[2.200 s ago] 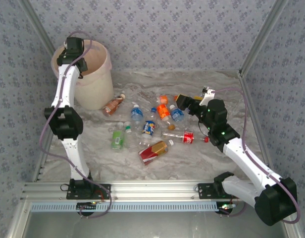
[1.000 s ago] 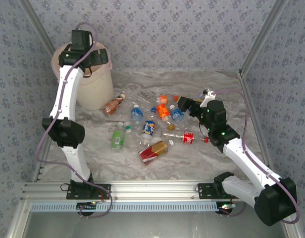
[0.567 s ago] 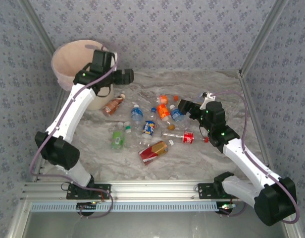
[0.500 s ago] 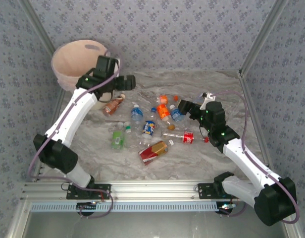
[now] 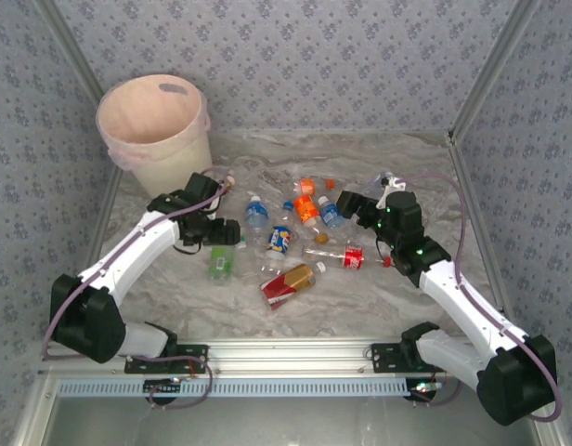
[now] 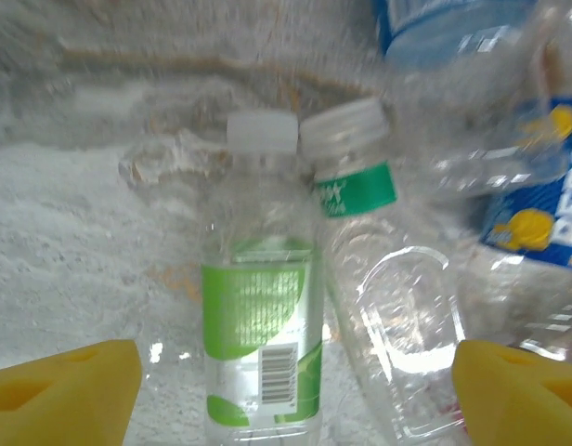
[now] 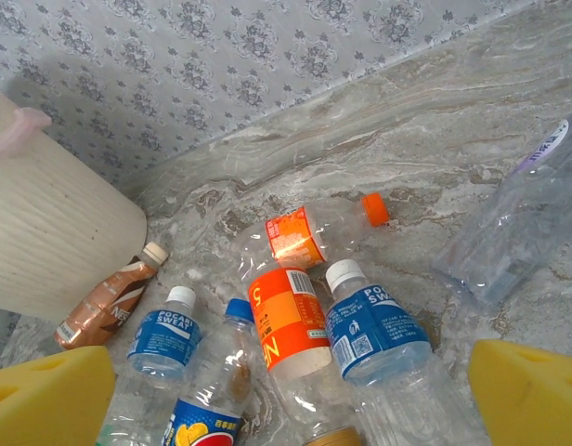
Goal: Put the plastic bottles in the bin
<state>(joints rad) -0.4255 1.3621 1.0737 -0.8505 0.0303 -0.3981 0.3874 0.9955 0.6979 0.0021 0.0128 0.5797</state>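
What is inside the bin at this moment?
Inside the bin, the pinkish liner shows, with a grey oval mark on its far side; no bottle is visible. The near wall covers the lowest part, so anything there cannot be seen.

Overhead, I get soft, even light across the marbled bench (image 5: 360,307), with only faint shadows under the arms and beside the bin (image 5: 170,172). My left wrist picture is the weak one. Its upper part smears into blur, the green-labelled bottle (image 6: 260,344) reads fairly sharp, and glare glints off the clear bottle (image 6: 388,307) beside it. The right wrist picture is bright and crisp, its yellow gripper pads (image 7: 49,400) slightly soft in the lower corners.
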